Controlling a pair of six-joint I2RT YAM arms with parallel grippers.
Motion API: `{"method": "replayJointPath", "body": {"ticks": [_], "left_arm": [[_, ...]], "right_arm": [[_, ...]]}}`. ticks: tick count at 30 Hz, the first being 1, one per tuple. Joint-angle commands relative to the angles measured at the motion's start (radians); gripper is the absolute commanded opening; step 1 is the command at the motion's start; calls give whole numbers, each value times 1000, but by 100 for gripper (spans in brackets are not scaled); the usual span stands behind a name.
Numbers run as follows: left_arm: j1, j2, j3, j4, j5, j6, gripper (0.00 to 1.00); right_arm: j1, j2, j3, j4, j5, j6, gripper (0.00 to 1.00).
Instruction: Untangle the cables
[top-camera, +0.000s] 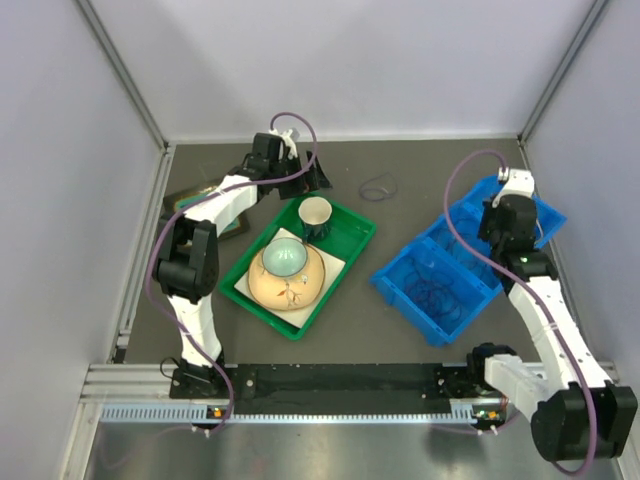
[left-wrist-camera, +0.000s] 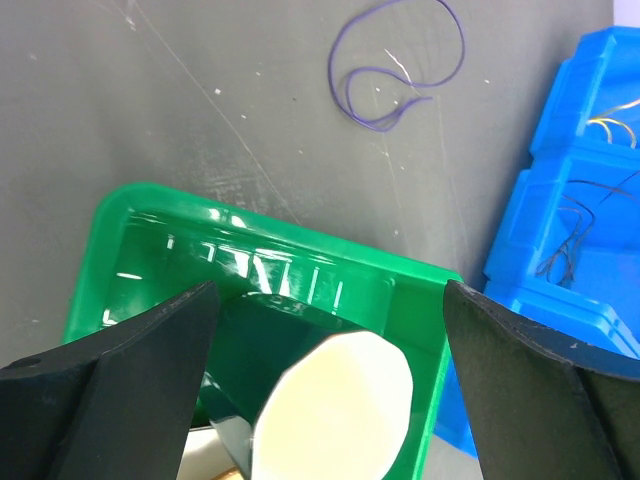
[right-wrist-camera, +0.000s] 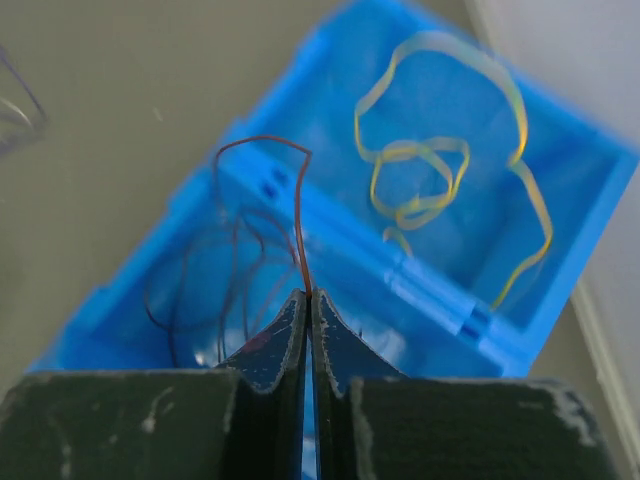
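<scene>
The right pincer (right-wrist-camera: 307, 305) is pinched fully closed on one brown wire (right-wrist-camera: 297, 215). The strand rises out of the tips, arches over and drops back into the middle compartment of the blue bin (right-wrist-camera: 400, 290), where the other dark strands (right-wrist-camera: 225, 270) lie in a loose snarl. Gripping a single strand that high prob. serves to lift it free w/o dragging the whole clump. The yellow cable (right-wrist-camera: 450, 165) lies alone in the far compartment, loosely looped, no contact w/ the dark ones; looks like sorting by colour, one kind per compartment. The purple cable (left-wrist-camera: 395, 60) sits by itself as an open loop on the desk (left-wrist-camera: 150, 120), beyond the green tray (left-wrist-camera: 270, 228) and apart from both tray and bin, so it seems separated but not binned. The left pincer (left-wrist-camera: 327, 300) is spread wide, holding nothing, hovering over the tray's far end above the cup (left-wrist-camera: 340, 410). The purple loop lies ahead of it, so it's prob. placed to go for that next, though can't be sure. Tray, cup and bowl (top-camera: 285, 260) seem no part of the job. Risk: the brown strand is thin & could slip, or snag its neighbours on the way up.
</scene>
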Motion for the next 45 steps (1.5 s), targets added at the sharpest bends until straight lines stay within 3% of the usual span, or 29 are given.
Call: {"method": "replayJointPath", "body": {"ticks": [1,7,9,13,19,22,26,27,30,33,38,45], "left_arm": [[-6,-36,24,34,43,-18,99],[-9,-30,22,39,43,-21,99],[-14,-32,24,37,41,-18,99],[-19,-16,58,25,57,-19,99],[-71,25,149,-24,-8,25,99],[-100,53,200,-42,-29,30,99],[-131,74,251,-84,-59,53,99],[-128,68,227,-72,-39,47,99],[-114,28,153,-7,-15,27,99],[-103,-2,139,-55,-87,68,99],[-79,-61,101,-96,-202,84,99],[-37,-113,39,-76,-203,68,99]], "right_arm": [[-20,0,-66,19,54,114,0],[-52,83,-73,-18,-3,137,0],[-51,94,-30,-32,-19,134,29],[-51,71,47,-40,-88,122,60],[-51,50,171,-15,-180,158,72],[-52,134,257,37,-324,206,89],[-25,350,436,-41,-452,284,89],[0,402,488,-120,-434,284,89],[119,551,597,-127,-347,217,91],[184,704,682,-130,-280,174,92],[206,962,820,-164,-222,131,86],[268,1096,852,-75,-271,-41,82]]}}
